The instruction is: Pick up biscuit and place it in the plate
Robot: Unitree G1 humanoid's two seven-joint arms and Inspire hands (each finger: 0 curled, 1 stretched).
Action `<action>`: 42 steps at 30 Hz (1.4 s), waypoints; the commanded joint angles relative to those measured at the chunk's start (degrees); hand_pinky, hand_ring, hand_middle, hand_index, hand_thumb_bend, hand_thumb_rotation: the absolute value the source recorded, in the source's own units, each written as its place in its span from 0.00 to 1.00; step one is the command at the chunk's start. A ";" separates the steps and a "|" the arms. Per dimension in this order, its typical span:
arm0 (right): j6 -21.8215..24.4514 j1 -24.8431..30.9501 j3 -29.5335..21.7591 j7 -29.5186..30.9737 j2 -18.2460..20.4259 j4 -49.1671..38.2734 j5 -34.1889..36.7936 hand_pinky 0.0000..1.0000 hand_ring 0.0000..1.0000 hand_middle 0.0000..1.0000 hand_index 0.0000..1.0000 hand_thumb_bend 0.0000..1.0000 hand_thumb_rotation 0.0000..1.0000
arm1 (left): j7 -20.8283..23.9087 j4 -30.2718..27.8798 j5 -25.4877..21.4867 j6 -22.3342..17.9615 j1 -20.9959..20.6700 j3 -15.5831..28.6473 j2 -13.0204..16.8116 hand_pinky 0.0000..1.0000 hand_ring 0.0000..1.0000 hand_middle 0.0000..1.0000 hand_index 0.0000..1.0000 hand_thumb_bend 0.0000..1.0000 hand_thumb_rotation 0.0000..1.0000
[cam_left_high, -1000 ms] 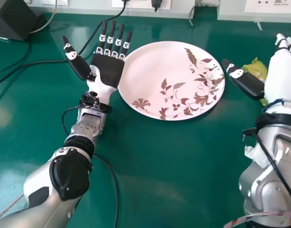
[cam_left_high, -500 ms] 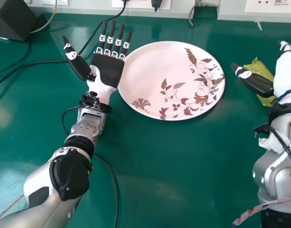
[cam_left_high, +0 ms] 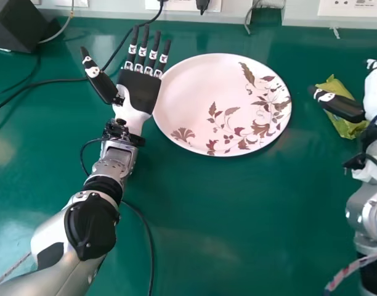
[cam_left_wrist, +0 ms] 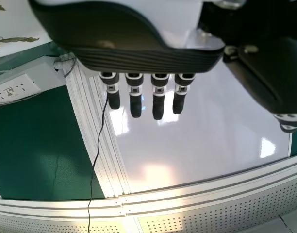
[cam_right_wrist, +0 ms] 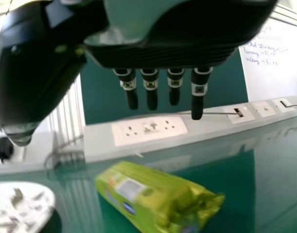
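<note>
Yellow-green plastic biscuit packet (cam_right_wrist: pixel 148 196) is laid on green table (cam_left_high: pixel 207 216), right of round white leaf-patterned plate (cam_left_high: pixel 198 92). Black-and-white right hand (cam_left_high: pixel 345 108) is held over packet, fingers straight, unloaded, likely for grasp alignment. Matching left hand (cam_left_high: pixel 139 91), fingers extended, is parked, likely unneeded.

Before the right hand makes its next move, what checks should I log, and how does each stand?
- Right hand open: ok, fingers straight.
- Biscuit packet in its grasp: not ok, it lies on the table.
- Thumb clear of the packet: ok, they are apart in the right wrist view.
- Plate face up: ok.
- Left hand clear of the plate: ok, it is held well above the rim.
</note>
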 commanded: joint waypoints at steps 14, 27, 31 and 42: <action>-2.49 -2.29 4.37 -3.74 -5.87 7.93 6.28 0.84 0.87 1.00 1.00 1.00 0.47 | -0.18 0.39 0.03 0.28 0.95 -0.25 -0.23 1.00 0.95 0.96 0.98 1.00 0.56; -3.47 -3.17 7.21 -6.41 -8.37 11.68 9.84 0.84 0.87 1.00 1.00 1.00 0.48 | -0.37 0.37 0.17 0.00 0.99 -0.35 -0.21 1.00 0.95 0.96 0.98 1.00 0.56; -3.91 -3.69 8.03 -7.70 -8.99 13.61 10.46 0.84 0.87 1.00 1.00 1.00 0.47 | -0.02 0.39 0.07 0.07 0.95 -0.25 -0.23 1.00 0.94 0.96 0.99 1.00 0.57; -4.54 -5.42 10.28 -12.31 -9.76 20.72 12.52 0.84 0.87 1.00 1.00 1.00 0.45 | -0.33 0.36 0.13 0.24 0.85 -0.32 -0.17 1.00 0.94 0.96 0.98 1.00 0.54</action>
